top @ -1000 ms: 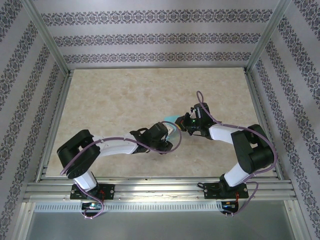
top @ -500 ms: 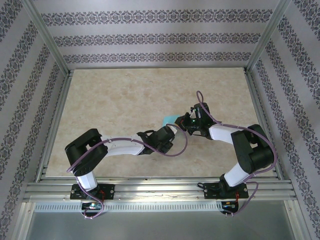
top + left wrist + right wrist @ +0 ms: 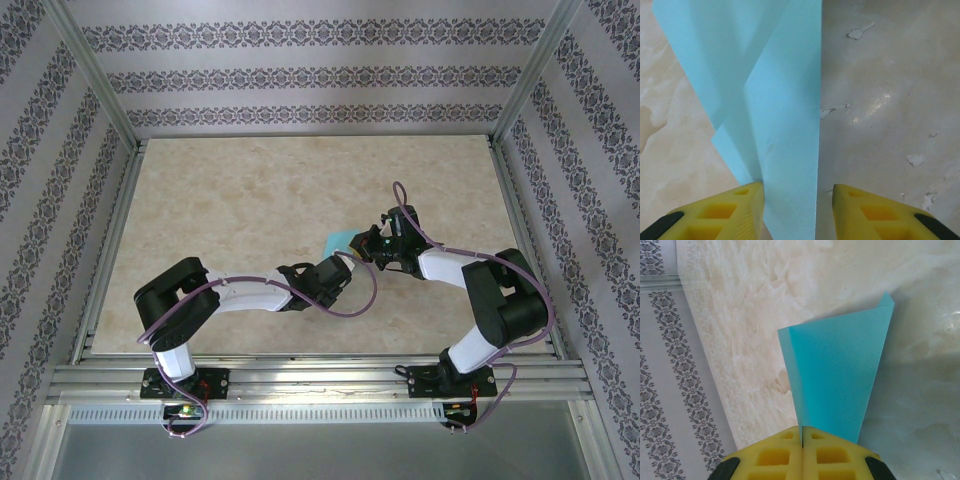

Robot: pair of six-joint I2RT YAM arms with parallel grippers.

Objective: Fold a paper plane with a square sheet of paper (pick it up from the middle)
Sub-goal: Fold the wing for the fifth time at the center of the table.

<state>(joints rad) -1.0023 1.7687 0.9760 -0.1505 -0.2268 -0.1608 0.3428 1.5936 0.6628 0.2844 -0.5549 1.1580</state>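
The turquoise sheet of paper (image 3: pixel 338 241) is folded into a tapering, creased shape and held just above the table's middle. My right gripper (image 3: pixel 802 432) is shut on its narrow end, and the paper (image 3: pixel 837 375) fans out away from the yellow pads. My left gripper (image 3: pixel 797 210) is open around another part of the sheet (image 3: pixel 780 100). A folded flap runs between its yellow fingers, lying against the left finger (image 3: pixel 740 210) with a gap to the right one. In the top view the left gripper (image 3: pixel 345 258) and the right gripper (image 3: pixel 365 245) nearly meet at the paper.
The beige marbled table (image 3: pixel 250 200) stretches free to the left and behind the paper. Metal rails (image 3: pixel 110 250) and patterned walls enclose it. A purple cable (image 3: pixel 400 195) loops above the right wrist. Small chipped marks (image 3: pixel 860 32) dot the tabletop.
The left arm has moved only slightly, with its open fingers around the paper next to the right gripper. The right arm and the paper have hardly moved.
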